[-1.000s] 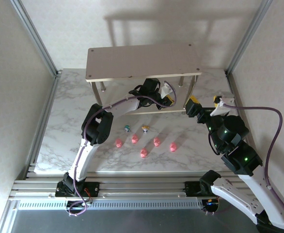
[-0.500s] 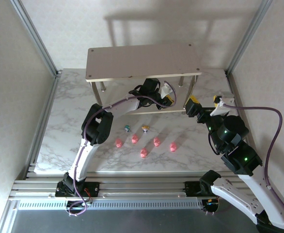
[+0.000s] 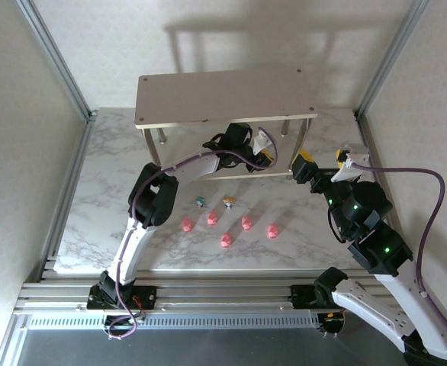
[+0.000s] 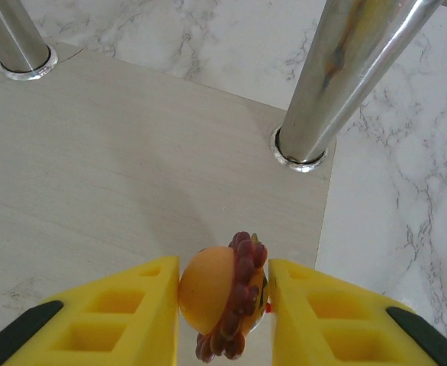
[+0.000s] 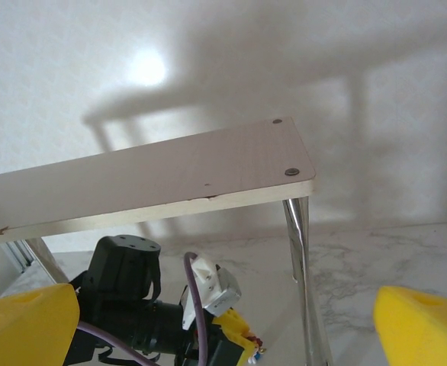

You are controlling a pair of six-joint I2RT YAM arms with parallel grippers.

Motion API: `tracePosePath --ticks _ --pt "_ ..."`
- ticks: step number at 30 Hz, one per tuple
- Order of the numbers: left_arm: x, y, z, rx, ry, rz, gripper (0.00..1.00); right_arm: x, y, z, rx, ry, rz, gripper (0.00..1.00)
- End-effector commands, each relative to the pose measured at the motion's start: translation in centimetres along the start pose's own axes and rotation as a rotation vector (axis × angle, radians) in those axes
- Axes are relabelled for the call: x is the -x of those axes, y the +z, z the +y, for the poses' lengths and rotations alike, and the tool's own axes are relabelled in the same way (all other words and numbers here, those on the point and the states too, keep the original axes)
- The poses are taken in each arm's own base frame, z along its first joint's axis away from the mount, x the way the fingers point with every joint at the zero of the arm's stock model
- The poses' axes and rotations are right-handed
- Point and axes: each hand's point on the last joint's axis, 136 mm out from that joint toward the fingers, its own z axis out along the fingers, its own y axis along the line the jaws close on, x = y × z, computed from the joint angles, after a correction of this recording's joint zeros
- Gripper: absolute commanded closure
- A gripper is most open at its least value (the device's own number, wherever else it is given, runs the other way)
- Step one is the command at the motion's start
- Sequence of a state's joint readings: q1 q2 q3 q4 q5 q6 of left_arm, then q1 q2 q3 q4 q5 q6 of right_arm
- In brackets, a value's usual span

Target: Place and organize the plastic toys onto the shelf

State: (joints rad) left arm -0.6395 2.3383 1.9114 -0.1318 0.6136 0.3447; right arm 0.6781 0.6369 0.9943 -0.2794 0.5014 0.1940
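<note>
Orange figurine (image 4: 220, 297) over lower shelf (image 4: 94, 175); left end effector (image 4: 224, 268) unclear, right end effector (image 5: 222, 303) released.

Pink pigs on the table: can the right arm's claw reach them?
Probably yes. The right claw is open and empty beside the shelf, and the pink pigs lie in the open on the marble table, nothing between.

Left gripper (image 4: 223, 267) narrow, right gripper (image 3: 324, 160) spread wide
</note>
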Motion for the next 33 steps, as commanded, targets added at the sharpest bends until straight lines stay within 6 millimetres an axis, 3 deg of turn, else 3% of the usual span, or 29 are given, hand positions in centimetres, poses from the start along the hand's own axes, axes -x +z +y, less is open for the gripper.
tracePosePath --ticks 1,6,9,24,33 --pt "-0.25 -0.01 0.79 0.01 0.002 0.014 0.67 0.39 0.14 -0.1 -0.006 0.001 -0.024 0.01" --pt "-0.26 0.0 0.8 0.011 0.002 0.014 0.65 0.51 0.21 -0.02 -0.004 0.001 -0.026 0.01" --pt "-0.2 -0.02 0.86 0.014 0.003 0.012 0.57 0.51 0.23 -0.02 -0.004 0.0 -0.026 0.01" --pt "-0.16 -0.27 1.25 0.018 -0.003 0.008 0.54 0.53 0.39 0.11 -0.002 -0.004 -0.025 0.01" --pt "0.06 -0.65 1.1 0.005 -0.003 0.0 0.43 0.56 0.31 0.0 -0.006 -0.002 -0.026 0.01"
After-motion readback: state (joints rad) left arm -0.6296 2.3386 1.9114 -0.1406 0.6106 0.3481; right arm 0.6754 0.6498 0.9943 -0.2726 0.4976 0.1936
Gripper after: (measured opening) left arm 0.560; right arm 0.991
